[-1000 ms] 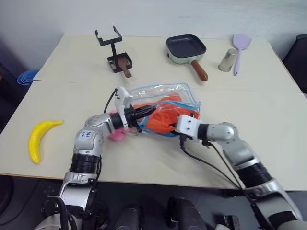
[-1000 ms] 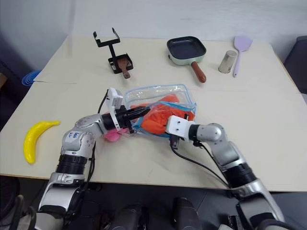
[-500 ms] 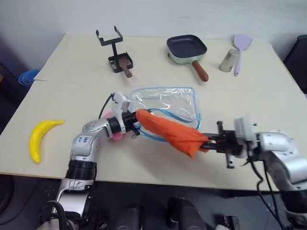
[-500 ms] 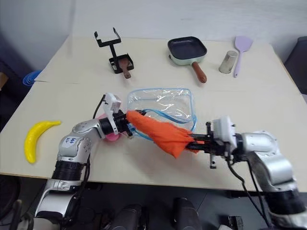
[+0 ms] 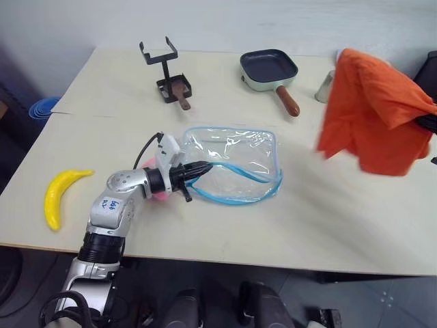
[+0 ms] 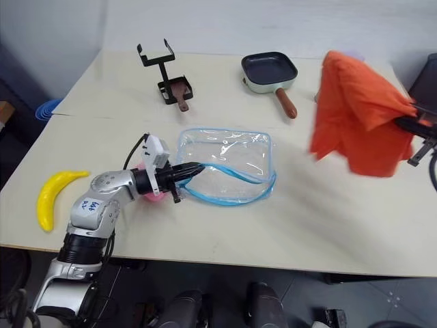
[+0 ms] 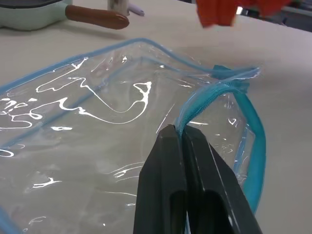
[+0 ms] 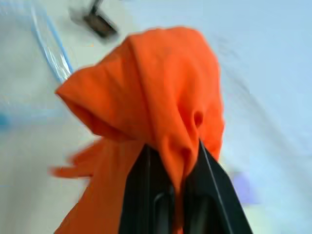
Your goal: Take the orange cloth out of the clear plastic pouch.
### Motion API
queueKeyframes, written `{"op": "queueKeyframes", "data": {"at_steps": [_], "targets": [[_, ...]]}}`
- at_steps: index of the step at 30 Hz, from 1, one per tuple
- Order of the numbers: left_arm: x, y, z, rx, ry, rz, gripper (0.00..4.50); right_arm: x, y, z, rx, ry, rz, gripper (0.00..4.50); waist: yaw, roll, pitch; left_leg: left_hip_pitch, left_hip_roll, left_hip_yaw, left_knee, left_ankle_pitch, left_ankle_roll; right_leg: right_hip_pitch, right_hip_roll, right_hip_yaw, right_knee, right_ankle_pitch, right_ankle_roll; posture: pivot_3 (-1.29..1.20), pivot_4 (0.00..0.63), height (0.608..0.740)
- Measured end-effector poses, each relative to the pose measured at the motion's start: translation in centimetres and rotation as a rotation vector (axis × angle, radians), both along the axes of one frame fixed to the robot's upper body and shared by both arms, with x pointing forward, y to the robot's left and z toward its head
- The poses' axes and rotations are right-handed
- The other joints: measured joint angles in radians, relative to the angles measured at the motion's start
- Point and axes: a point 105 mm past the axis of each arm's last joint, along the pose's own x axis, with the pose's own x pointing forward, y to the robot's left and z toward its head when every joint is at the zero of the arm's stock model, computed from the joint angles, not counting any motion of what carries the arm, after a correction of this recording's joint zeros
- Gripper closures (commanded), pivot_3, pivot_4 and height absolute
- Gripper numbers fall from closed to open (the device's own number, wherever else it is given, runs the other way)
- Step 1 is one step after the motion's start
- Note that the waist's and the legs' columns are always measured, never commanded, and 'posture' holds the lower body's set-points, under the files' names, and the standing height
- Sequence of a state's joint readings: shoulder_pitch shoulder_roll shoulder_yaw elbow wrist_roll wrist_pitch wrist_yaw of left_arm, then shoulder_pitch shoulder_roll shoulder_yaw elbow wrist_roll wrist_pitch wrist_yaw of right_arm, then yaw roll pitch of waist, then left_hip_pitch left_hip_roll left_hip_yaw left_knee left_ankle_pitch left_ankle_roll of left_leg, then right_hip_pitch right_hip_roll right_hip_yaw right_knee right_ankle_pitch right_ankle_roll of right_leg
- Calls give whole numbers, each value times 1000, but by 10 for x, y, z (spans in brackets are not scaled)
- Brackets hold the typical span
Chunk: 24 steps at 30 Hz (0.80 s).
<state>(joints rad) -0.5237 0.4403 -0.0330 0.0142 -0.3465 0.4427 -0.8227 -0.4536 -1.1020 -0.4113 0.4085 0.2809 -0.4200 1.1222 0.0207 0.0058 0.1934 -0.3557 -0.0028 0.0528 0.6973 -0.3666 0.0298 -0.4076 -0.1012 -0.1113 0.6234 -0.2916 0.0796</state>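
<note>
Right gripper (image 8: 170, 161): fingers clamped on a fold of the orange cloth (image 5: 372, 113), held high off the table's (image 5: 328, 219) right side.
Orange cloth: bright, crumpled, hanging in loose folds, fully free of the pouch.
Left gripper (image 7: 181, 134): fingers pressed together on the blue zipper rim of the clear plastic pouch (image 5: 235, 164).
Clear plastic pouch: flat on the table, transparent, mouth gaping.
Change: half a second ago the cloth stretched between pouch mouth and right gripper; a second ago it sat bunched inside.
</note>
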Motion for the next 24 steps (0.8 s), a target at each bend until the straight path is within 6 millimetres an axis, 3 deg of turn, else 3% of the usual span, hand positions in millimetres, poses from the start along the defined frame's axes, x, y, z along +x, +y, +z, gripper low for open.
{"op": "queueKeyframes", "data": {"at_steps": [3, 4, 5, 7, 8, 9, 11, 14, 16, 18, 21, 24], "targets": [[-1, -2, -1, 4, -4, -7, 4500, 7, -7, -25, -103, 36, -28, 4486, -1, 0, 0, 1, 0, 2, 0, 0, 0, 0, 0, 2, 1, 0, 0, 0, 150, 740], [-1, -1, -1, 5, -4, -6, 4282, 9, -8, -33, -117, 53, -28, 4499, -1, 1, 1, 1, 0, 2, 0, 0, 0, -1, 0, 2, 2, 0, 0, 0, 150, 740], [-1, -2, -1, 7, -6, -10, 4060, 10, -9, -43, -161, 58, -38, 4223, -1, 2, 1, 1, 0, 3, 0, 0, 0, -2, 0, 3, 3, 0, 0, 0, 150, 740], [-4, -8, -4, 28, -15, -46, 3595, -4, -27, -139, -104, 319, -93, 3642, 9, -6, 0, 1, 2, -2, 0, 0, -1, 3, 1, -2, -2, 0, 0, 0, 150, 740], [-4, -8, -5, 35, -11, -47, 3318, -14, -26, -170, -35, 420, -94, 3323, 10, -5, 0, 1, 0, -1, 0, 0, 0, 3, 0, -2, -3, 0, 0, 0, 150, 740], [-5, -8, -7, 44, -6, -48, 3023, -21, -25, -189, 52, 470, -99, 3006, 8, -2, 1, 0, 0, -1, 0, 0, 0, 3, -1, -1, -3, 0, 0, 0, 150, 740], [-9, -8, -10, 46, 8, -75, 2366, -30, -26, -188, 159, 484, -103, 2285, 1, 5, 0, 2, -2, 2, 0, 0, 2, 4, -3, 2, -3, 2, 3, 0, 150, 740], [-25, -4, -7, -29, 23, -125, 1423, -49, -16, -173, 243, 476, -33, 1292, -7, 5, 0, 4, 2, 1, 0, -1, 1, 5, 0, 2, -2, 2, 3, 0, 150, 740], [-38, 9, 4, -42, -45, -143, 841, -61, 7, -158, 336, 504, 65, 609, -15, 5, 0, 5, 4, 1, 0, -1, -1, 5, 1, 3, -3, 1, 1, 0, 150, 740], [-50, 25, 11, -8, -104, -142, 835, -72, 32, -152, 388, 566, 156, 24, -21, 5, 0, 7, 5, 1, 0, -2, -3, 6, 1, 3, -3, 0, 0, 0, 150, 740], [-68, 58, 8, 87, -118, -92, 835, -84, 70, -150, 420, 678, 298, 24, -23, 5, 0, 20, 5, 1, -4, -4, -4, 17, 1, 4, -6, -1, -2, 0, 150, 740], [-88, 81, -7, 170, -111, -76, 835, -83, 97, -148, 415, 730, 409, 24, -20, 5, 0, 20, 5, 1, -5, -5, -3, 16, 0, 5, -7, -2, -4, 0, 150, 740]]}}
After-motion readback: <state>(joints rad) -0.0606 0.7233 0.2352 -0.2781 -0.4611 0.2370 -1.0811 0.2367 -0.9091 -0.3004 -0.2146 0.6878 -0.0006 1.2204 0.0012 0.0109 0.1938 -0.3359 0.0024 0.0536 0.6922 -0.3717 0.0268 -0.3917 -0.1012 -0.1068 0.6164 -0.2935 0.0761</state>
